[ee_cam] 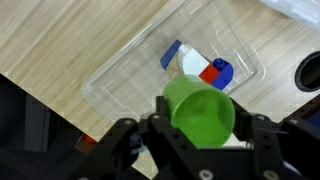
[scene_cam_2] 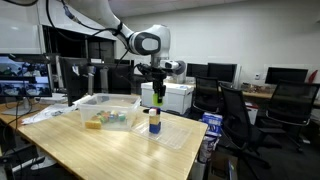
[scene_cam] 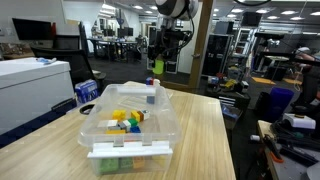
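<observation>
My gripper (ee_cam: pixel 200 128) is shut on a green plastic cup (ee_cam: pixel 200 106), its fingers on either side of the cup. It hangs above a shallow clear plastic tray (ee_cam: pixel 125 72) on the wooden table. In the tray, right under the cup, stands a small stack of white, blue and red pieces (ee_cam: pixel 208 71). In an exterior view the gripper (scene_cam_2: pixel 153 84) holds the cup (scene_cam_2: pixel 156 100) just above that stack (scene_cam_2: pixel 154 122), apart from it. The gripper also shows in an exterior view (scene_cam: pixel 157 60).
A clear bin (scene_cam: pixel 128 128) with several coloured toys stands on the table beside the tray; it also shows in an exterior view (scene_cam_2: pixel 104 112). A blue box (scene_cam: pixel 87 92) and a white machine (scene_cam: pixel 30 88) lie off one table edge. Black office chairs (scene_cam_2: pixel 236 115) stand nearby.
</observation>
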`<action>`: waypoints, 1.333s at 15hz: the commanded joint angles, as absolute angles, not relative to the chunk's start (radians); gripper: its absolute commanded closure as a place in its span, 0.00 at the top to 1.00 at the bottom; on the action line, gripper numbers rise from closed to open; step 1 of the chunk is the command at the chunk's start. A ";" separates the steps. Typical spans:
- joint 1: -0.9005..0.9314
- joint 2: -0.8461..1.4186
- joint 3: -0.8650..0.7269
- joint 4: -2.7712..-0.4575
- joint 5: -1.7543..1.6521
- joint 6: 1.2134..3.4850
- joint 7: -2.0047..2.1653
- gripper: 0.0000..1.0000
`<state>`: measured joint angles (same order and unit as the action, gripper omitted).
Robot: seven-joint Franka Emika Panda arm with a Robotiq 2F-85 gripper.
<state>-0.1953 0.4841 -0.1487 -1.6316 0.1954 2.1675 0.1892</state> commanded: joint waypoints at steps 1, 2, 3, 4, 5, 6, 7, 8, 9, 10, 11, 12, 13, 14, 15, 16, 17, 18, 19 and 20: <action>-0.214 0.541 -0.134 -1.548 0.244 2.130 0.215 0.34; -0.215 0.552 -0.131 -1.530 0.252 2.124 0.215 0.34; -0.214 0.557 -0.127 -1.515 0.258 2.117 0.213 0.34; -0.213 0.565 -0.123 -1.499 0.262 2.108 0.211 0.34; -0.208 0.571 -0.120 -1.484 0.259 2.092 0.213 0.34; -0.206 0.577 -0.116 -1.470 0.257 2.075 0.214 0.34; -0.198 0.578 -0.117 -1.464 0.244 2.054 0.219 0.34; -0.193 0.583 -0.120 -1.455 0.233 2.034 0.227 0.34; -0.190 0.587 -0.122 -1.452 0.228 2.019 0.232 0.34; -0.186 0.593 -0.128 -1.449 0.220 2.011 0.243 0.34; -0.180 0.597 -0.135 -1.452 0.205 2.011 0.254 0.34; -0.179 0.601 -0.138 -1.451 0.199 2.013 0.263 0.34; -0.178 0.605 -0.140 -1.451 0.194 2.017 0.270 0.34; -0.177 0.609 -0.142 -1.450 0.190 2.017 0.274 0.34; -0.178 0.616 -0.141 -1.446 0.190 2.011 0.274 0.34; -0.179 0.621 -0.139 -1.444 0.189 2.009 0.273 0.34; -0.178 0.627 -0.138 -1.441 0.186 2.006 0.273 0.34; -0.176 0.633 -0.138 -1.437 0.184 2.002 0.273 0.34; -0.174 0.638 -0.137 -1.433 0.182 1.999 0.272 0.34; -0.171 0.643 -0.136 -1.427 0.179 1.997 0.272 0.34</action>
